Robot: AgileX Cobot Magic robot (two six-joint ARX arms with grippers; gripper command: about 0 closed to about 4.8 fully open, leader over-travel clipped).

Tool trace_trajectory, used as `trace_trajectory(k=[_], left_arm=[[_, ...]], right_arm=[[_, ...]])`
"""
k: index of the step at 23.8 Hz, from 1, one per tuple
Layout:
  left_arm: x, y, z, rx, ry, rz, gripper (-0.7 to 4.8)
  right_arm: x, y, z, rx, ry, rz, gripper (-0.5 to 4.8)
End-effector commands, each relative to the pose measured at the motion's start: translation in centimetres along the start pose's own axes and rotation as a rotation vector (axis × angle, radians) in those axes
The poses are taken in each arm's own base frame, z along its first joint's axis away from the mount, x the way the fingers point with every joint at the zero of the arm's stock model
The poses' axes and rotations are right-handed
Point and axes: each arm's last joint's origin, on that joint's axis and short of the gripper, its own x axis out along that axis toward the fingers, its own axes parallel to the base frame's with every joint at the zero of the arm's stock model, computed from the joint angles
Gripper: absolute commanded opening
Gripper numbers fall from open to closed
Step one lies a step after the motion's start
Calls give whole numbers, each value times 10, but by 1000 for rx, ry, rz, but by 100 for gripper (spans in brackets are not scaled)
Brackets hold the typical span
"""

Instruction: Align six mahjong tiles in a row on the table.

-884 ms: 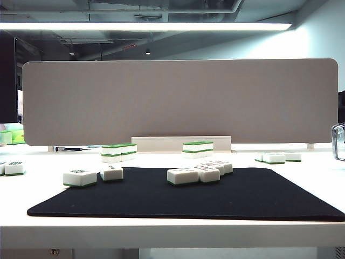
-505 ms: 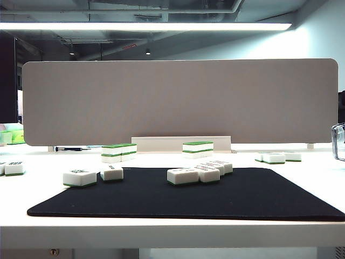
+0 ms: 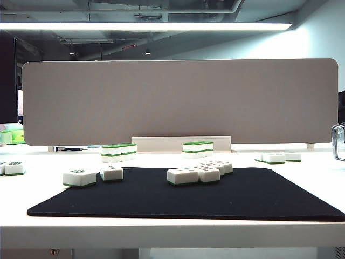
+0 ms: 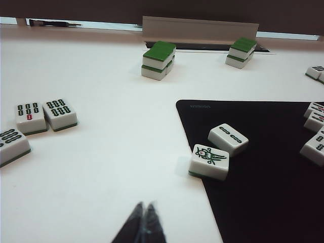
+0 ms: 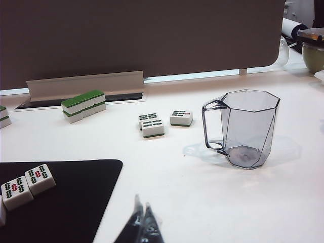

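A: L gripper (image 4: pixel 143 223)?
B: Low in the left wrist view, fingertips pressed together, nothing between them. Hangs over bare worktop (image 4: pixel 101 167), touching no tile.

A: R gripper (image 5: pixel 140 220)?
B: Same: tips together at the bottom of the right wrist view, holding nothing, over white worktop just beside the mat (image 5: pixel 61 202) edge. Neither gripper shows in the exterior view.

A: Tiles?
B: Exterior view: six white tiles on the mat's far part. Bird tile (image 3: pixel 80 177) and a second tile (image 3: pixel 111 172) at left centre, near each other, not touching. Cluster of four (image 3: pixel 199 172) at centre, packed close, skewed. In the left wrist view the bird tile (image 4: pixel 209 162) hangs over the mat's edge, the second tile (image 4: pixel 228 138) just behind it.

A: Off the mat?
B: Loose tiles far left (image 3: pixel 14 168) and a group far right (image 3: pixel 277 157) on the worktop. Two green-topped stacks (image 3: pixel 118 152) (image 3: pixel 197 149) behind the mat, before the divider (image 3: pixel 178 100).

A: Else?
B: Clear cup (image 5: pixel 245 129) upright on the worktop, right side, near three loose tiles (image 5: pixel 152 126) in the right wrist view.
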Motion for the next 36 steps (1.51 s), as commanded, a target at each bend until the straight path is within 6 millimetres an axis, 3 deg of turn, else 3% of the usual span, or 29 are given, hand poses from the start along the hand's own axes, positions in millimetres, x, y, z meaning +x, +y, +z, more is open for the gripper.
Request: trace_trajectory(k=[1,15,27,30,36], left_arm=[[0,0,2,4,-12,-5,-5],[0,0,2,3,-11,-7,-6],[0,0,2,3,-10,-7,-6],[0,0,2,3,-10,-6,-6],[0,0,1,2,-5,-6,-6]], right_arm=[[-1,0,3,3,-27,5,-1],[-2,3,12,29,-80,70,-1],[-20,8,63,19,-236,64,-1],[-30,11,85,15,-285,69,-1],[-56,15,115,20,-203,60,-1]])
